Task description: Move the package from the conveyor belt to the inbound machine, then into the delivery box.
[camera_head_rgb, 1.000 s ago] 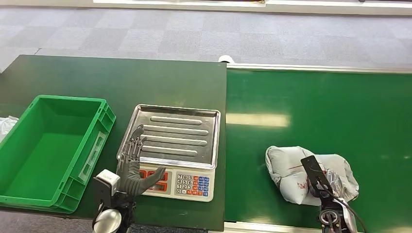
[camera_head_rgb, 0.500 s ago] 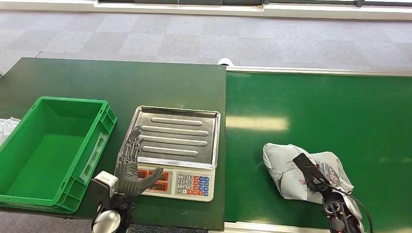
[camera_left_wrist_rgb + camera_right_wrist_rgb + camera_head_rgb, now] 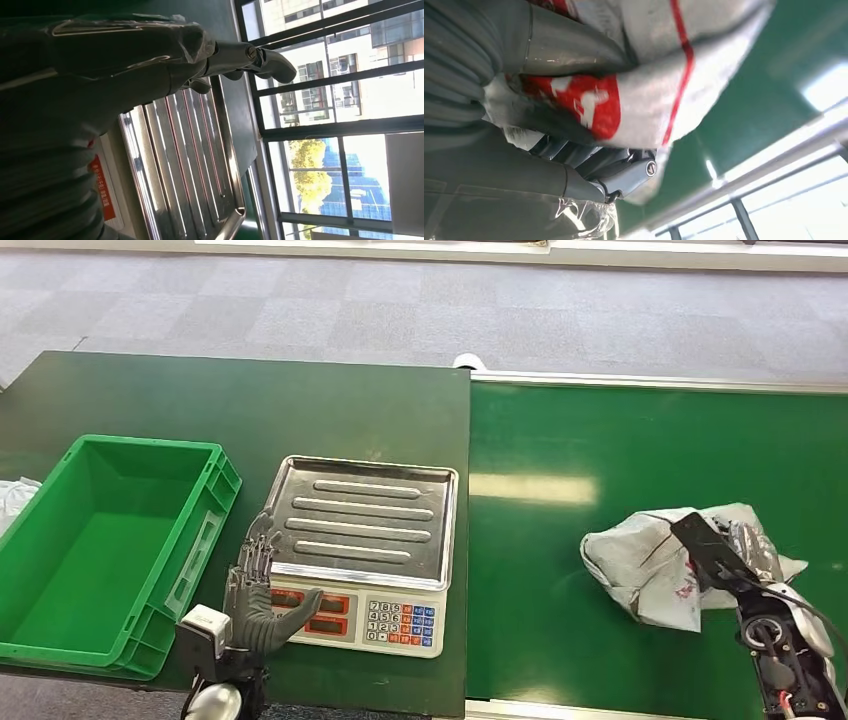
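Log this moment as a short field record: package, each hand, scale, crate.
package: grey-white bag with red print, crumpled, over the green conveyor belt
right hand: grips the package; fingers wrapped around the bag in the right wrist view
left hand: fingers spread, holding nothing, at the near left corner of the scale
scale: steel tray bare, red display dark
crate: green crate on the dark table, left of the scale, nothing in it

grey-white package (image 3: 650,565) with red print, green crate (image 3: 60,570)
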`<state>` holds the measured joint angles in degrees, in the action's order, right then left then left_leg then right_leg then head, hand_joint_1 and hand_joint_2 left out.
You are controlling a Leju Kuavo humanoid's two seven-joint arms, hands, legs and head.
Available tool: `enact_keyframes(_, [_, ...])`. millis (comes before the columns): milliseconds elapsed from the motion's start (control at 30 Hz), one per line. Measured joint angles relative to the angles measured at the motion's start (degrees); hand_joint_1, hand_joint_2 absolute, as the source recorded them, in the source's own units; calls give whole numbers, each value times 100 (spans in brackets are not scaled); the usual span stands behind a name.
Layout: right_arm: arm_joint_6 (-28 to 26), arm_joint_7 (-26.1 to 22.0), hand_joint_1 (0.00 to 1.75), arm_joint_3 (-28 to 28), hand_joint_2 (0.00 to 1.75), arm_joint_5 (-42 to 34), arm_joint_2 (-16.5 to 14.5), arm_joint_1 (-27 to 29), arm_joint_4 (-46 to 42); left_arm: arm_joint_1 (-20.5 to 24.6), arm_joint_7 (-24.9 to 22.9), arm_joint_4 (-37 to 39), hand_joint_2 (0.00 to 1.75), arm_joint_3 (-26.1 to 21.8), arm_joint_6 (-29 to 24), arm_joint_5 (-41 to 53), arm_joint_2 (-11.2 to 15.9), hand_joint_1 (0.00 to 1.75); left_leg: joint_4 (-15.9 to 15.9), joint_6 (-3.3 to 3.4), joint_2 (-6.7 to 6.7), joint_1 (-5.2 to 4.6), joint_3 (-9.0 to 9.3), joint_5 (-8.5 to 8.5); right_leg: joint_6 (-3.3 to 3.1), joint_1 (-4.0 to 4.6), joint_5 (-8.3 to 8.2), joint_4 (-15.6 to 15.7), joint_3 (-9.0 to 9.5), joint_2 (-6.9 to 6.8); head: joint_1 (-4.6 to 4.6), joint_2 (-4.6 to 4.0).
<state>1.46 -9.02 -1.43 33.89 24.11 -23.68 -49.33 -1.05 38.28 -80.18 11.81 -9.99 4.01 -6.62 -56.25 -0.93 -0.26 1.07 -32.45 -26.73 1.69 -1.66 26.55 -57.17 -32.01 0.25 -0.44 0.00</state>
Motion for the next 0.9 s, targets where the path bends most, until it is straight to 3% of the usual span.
enact_keyframes(200, [-674, -47, 175, -24, 175, -38, 105, -714, -867, -78, 114, -12, 175, -61, 16, -76, 60, 0, -1, 1, -2, 3, -21, 3, 0, 2, 2, -2, -29, 0, -1, 0])
enact_keyframes(367, [-828, -60, 175, -22, 175, 20, 105, -1077, -1328, -84, 135, -12, 175, -63, 45, -83, 61, 0, 0, 1, -3, 3, -27, 2, 1, 2, 4, -1, -31, -5, 0, 0])
enact_keyframes(633, [-1317, -552, 175, -76, 175, 77, -20, -1515, -1811, 20, 165, 31, 175, -61, 110, -82, 59, 0, 0, 2, -4, 0, -33, 3, 1, 1, 3, -3, -32, -7, -1, 0])
enact_keyframes(800, [-1524, -661, 175, -680, 175, 995, -340, -1716, -2243, 110, 176, 60, 175, -40, 105, -79, 50, 0, 1, -1, 2, 6, -29, 5, 0, 7, 3, -6, -35, -3, -2, 0])
enact_keyframes(900, [-1387, -661, 175, -1249, 175, 1361, -557, -1813, -2446, 187, 176, 96, 175, -20, 58, -67, 44, 0, 2, -4, 2, 8, -31, 7, 0, 9, 4, -8, -37, -3, 0, 0])
